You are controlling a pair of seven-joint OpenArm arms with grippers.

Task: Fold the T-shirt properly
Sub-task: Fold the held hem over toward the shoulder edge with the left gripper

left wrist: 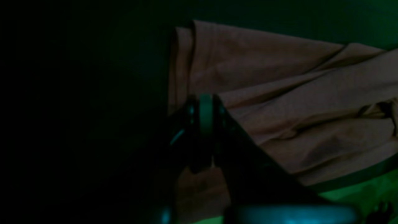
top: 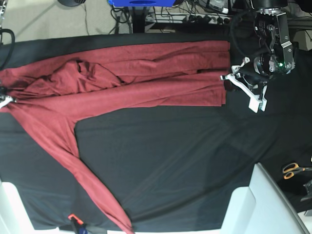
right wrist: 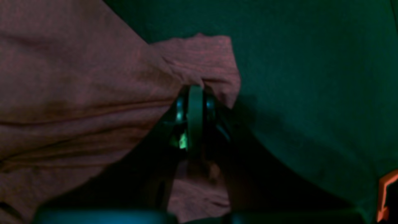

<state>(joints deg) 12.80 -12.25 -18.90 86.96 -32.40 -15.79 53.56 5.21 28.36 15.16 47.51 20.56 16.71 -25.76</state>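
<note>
The rust-red T-shirt lies stretched left to right along the far half of the black table cloth. One long sleeve trails diagonally down to the front edge. My left gripper is at the shirt's right-hand edge. In the left wrist view the left gripper is shut on the T-shirt. My right gripper shows only partly at the view's left edge. Close up, the right gripper is pinched shut on a bunched fold of the T-shirt.
Orange-handled scissors lie at the right edge. A white box stands at the front right and another white shape at the front left. A small orange tool sits at the front edge. Cables and a blue item lie beyond the table.
</note>
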